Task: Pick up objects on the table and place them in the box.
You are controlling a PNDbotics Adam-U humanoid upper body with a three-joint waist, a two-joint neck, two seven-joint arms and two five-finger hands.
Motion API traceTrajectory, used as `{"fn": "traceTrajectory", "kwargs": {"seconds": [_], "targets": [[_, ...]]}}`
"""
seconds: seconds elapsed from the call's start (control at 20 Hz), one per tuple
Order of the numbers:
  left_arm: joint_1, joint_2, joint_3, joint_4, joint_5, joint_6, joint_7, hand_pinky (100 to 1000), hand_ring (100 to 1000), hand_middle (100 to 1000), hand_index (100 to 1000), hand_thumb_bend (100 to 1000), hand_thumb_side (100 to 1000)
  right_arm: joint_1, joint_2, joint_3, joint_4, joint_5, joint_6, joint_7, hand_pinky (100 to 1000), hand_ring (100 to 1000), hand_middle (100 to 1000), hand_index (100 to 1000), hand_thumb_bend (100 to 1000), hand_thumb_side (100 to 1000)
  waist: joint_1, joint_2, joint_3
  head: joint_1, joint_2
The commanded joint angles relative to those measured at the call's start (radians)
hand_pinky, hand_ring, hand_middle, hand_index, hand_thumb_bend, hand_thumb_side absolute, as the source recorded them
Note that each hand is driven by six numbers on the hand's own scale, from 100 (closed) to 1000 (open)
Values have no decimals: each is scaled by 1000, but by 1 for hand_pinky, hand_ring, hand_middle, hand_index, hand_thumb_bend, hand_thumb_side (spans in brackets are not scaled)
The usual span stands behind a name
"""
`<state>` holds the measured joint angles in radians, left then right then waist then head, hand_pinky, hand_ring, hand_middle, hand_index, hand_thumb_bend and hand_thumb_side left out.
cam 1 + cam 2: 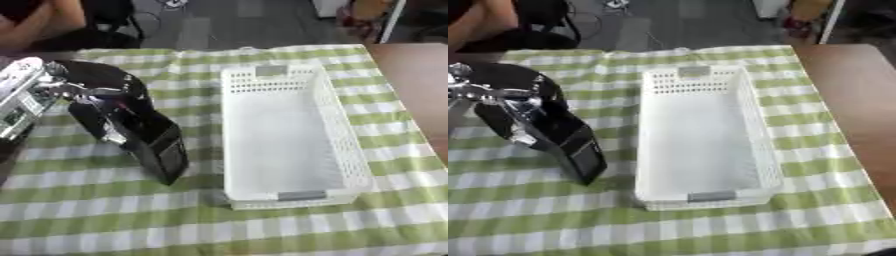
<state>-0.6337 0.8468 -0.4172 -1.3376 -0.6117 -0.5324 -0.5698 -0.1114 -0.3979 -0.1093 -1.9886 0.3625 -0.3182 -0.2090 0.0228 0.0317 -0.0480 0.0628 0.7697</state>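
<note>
Basket (289, 135) of white perforated plastic lies lengthwise at the middle of a table under a green-and-white checked cloth (262, 225), its inside bare in both views. The left eye view shows more of the robot's left arm: a silver forearm segment (22, 92) slants in from the left edge, which the right eye view cuts down to a sliver. The right eye view takes in more of the bare brown tabletop (846, 110) past the cloth's right edge.

The left hand (109, 117) reaches in from the left, its black and silver fingers curled round the upper part of a black box (162, 145). The box is tilted, its top leaning left toward the arm and its lower corner at or just above the cloth; whether it touches cannot be told. It sits just left of the basket's near left corner, apart from the basket wall by a narrow strip of cloth.

Open cloth runs along the near edge of the table in front of the basket and box, and a band of cloth lies between the basket's far end and the table's far edge. To the right, the basket's long wall stands near the cloth's edge, with the brown tabletop beyond it. A dark rounded part of the arm (92, 75) bulks behind the hand, near the far left corner. The right hand shows in neither view.
</note>
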Motion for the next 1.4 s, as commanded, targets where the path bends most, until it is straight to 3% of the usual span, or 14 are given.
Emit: {"fn": "traceTrajectory", "kwargs": {"seconds": [0.05,0.25,0.55,0.65,1.15,1.4], "targets": [[-30,2,6,5,-10,-203,-190,870,793,692,818,819,674,-9,-22,-1,-11,-5,0,5,796,836,804,815,100,598,0,-9,-3,13,0],[-46,-21,2,23,-24,-214,-177,859,781,645,788,797,652,-8,-22,-1,-11,-5,0,5,796,836,804,815,100,598,-1,-9,-5,14,0],[-59,-32,2,30,-34,-217,-149,811,712,528,692,665,587,-8,-21,-2,-11,-5,0,5,796,836,804,815,100,598,-1,-9,-5,13,0],[-59,-30,5,26,-33,-212,-139,771,662,471,623,593,558,-7,-21,-3,-11,-5,1,5,796,836,804,815,100,597,0,-9,-4,12,0],[-63,-17,16,4,-17,-186,-128,760,651,459,604,523,520,-5,-19,-5,-11,-4,1,4,796,836,804,815,100,597,0,-10,-2,11,0],[-83,1,67,-16,17,-143,-113,758,646,454,596,512,513,-1,-19,-6,-11,-4,4,3,797,837,804,815,100,596,1,-10,2,6,0]]}}
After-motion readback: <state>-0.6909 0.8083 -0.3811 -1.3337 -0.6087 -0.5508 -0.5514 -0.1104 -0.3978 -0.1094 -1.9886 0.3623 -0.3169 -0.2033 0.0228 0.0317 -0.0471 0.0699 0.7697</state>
